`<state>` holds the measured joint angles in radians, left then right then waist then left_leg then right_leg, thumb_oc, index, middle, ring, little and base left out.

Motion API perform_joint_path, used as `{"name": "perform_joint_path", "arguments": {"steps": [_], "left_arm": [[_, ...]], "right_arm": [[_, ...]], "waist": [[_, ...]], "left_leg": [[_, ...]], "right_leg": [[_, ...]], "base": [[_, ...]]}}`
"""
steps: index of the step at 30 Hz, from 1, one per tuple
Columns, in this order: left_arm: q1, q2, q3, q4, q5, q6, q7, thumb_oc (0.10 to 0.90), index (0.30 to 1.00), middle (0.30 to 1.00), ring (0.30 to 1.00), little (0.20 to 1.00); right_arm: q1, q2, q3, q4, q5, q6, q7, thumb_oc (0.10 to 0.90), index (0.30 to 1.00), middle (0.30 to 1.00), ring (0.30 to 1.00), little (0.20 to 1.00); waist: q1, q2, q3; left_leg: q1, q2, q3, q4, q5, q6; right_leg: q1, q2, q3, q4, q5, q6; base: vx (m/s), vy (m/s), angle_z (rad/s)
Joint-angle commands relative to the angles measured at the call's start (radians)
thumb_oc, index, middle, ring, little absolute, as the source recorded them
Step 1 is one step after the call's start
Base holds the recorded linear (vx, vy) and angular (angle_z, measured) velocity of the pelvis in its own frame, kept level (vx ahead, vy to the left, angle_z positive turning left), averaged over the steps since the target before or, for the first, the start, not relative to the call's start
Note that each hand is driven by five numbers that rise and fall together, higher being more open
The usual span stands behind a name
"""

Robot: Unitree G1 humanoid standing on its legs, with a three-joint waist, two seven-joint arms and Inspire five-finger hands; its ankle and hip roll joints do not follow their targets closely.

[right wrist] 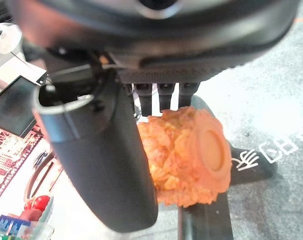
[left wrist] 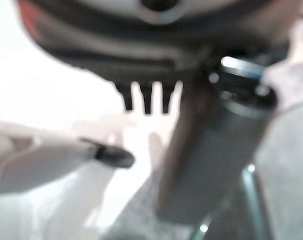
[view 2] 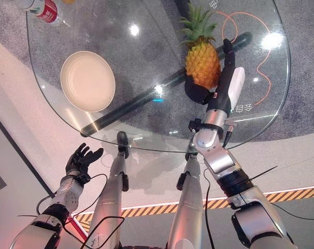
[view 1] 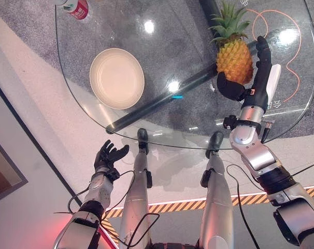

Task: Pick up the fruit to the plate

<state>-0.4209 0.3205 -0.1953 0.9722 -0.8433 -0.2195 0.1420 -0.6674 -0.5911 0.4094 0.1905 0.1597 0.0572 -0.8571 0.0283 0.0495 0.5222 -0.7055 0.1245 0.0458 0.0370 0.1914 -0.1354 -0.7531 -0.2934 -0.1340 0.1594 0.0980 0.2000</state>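
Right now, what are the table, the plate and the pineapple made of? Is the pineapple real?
The table looks like clear glass: the floor shows through it and lights glint on it. The plate looks like smooth cream ceramic or plastic, I can't tell which. The pineapple, between the right hand's open fingers, has an even, bright orange skin and may be plastic.

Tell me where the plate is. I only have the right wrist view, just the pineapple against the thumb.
Observer: The plate sits empty on the glass table, to the robot's left of the pineapple.
Operator: Anything between them?
Observer: Nothing stands between them on the glass. A red-labelled bottle is at the far left edge, beyond the plate.
Operator: Left hand?
Observer: The left hand hangs open below the table's near edge, holding nothing.
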Motion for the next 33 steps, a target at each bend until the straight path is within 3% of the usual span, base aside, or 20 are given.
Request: {"name": "perform_joint_path", "arguments": {"steps": [1, 27, 29, 30, 31, 32, 33], "left_arm": [[0.010, 0.033, -0.014, 0.057, 0.007, -0.017, 0.017, 0.800, 0.900, 0.900, 0.900, 0.900], [0.014, 0.034, -0.032, 0.036, 0.010, -0.010, 0.025, 0.800, 0.900, 0.900, 0.900, 0.900], [0.013, 0.034, -0.032, 0.036, 0.008, -0.008, 0.026, 0.800, 0.900, 0.900, 0.900, 0.900], [0.012, 0.034, -0.033, 0.037, 0.008, -0.010, 0.027, 0.800, 0.900, 0.900, 0.900, 0.900], [0.011, 0.036, -0.032, 0.037, 0.008, -0.008, 0.027, 0.800, 0.900, 0.900, 0.900, 0.900], [0.010, 0.035, -0.033, 0.036, 0.006, -0.008, 0.028, 0.800, 0.900, 0.900, 0.900, 0.900], [0.010, 0.033, -0.035, 0.036, 0.005, -0.011, 0.029, 0.800, 0.900, 0.900, 0.900, 0.900]], "right_arm": [[-0.037, -0.035, -0.028, -0.004, -0.015, 0.001, -0.076, 0.800, 0.900, 0.900, 0.900, 0.900], [-0.057, -0.011, -0.033, 0.111, 0.109, 0.036, -0.093, 0.800, 0.900, 0.900, 0.900, 0.900], [-0.057, -0.010, -0.037, 0.117, 0.115, 0.039, -0.090, 0.737, 0.846, 0.846, 0.846, 0.837], [-0.056, -0.008, -0.038, 0.124, 0.120, 0.044, -0.084, 0.438, 0.589, 0.589, 0.589, 0.538], [-0.058, -0.009, -0.038, 0.133, 0.126, 0.047, -0.080, 0.355, 0.519, 0.519, 0.519, 0.455], [-0.059, -0.011, -0.038, 0.140, 0.140, 0.055, -0.071, 0.100, 0.300, 0.300, 0.300, 0.200], [-0.060, -0.011, -0.036, 0.148, 0.141, 0.058, -0.066, 0.100, 0.300, 0.300, 0.300, 0.200]], "waist": [[-0.001, 0.016, -0.002], [0.009, 0.021, -0.002], [0.009, 0.020, -0.002], [0.008, 0.020, -0.002], [0.008, 0.020, -0.002], [0.009, 0.020, -0.002], [0.009, 0.022, -0.002]], "left_leg": [[-0.004, -0.002, 0.006, 0.039, -0.027, 0.013], [-0.015, -0.004, -0.001, 0.046, -0.028, 0.016], [-0.016, -0.003, -0.002, 0.048, -0.027, 0.015], [-0.014, -0.003, -0.002, 0.044, -0.026, 0.015], [-0.015, -0.002, -0.002, 0.044, -0.026, 0.014], [-0.016, -0.002, -0.002, 0.045, -0.025, 0.013], [-0.015, -0.002, -0.001, 0.040, -0.023, 0.013]], "right_leg": [[-0.036, 0.007, -0.058, 0.031, 0.067, 0.000], [-0.049, 0.009, -0.060, 0.042, 0.068, -0.003], [-0.050, 0.010, -0.059, 0.043, 0.068, -0.003], [-0.049, 0.010, -0.059, 0.041, 0.070, -0.003], [-0.050, 0.010, -0.059, 0.041, 0.070, -0.003], [-0.049, 0.010, -0.059, 0.039, 0.071, -0.003], [-0.049, 0.010, -0.059, 0.038, 0.071, -0.003]], "base": [[0.00, 0.000, 0.00], [0.00, -0.002, 0.01], [0.00, 0.000, 0.00], [0.00, 0.000, 0.00], [0.00, 0.000, 0.00], [0.00, 0.000, 0.00], [0.00, 0.000, 0.00]]}}
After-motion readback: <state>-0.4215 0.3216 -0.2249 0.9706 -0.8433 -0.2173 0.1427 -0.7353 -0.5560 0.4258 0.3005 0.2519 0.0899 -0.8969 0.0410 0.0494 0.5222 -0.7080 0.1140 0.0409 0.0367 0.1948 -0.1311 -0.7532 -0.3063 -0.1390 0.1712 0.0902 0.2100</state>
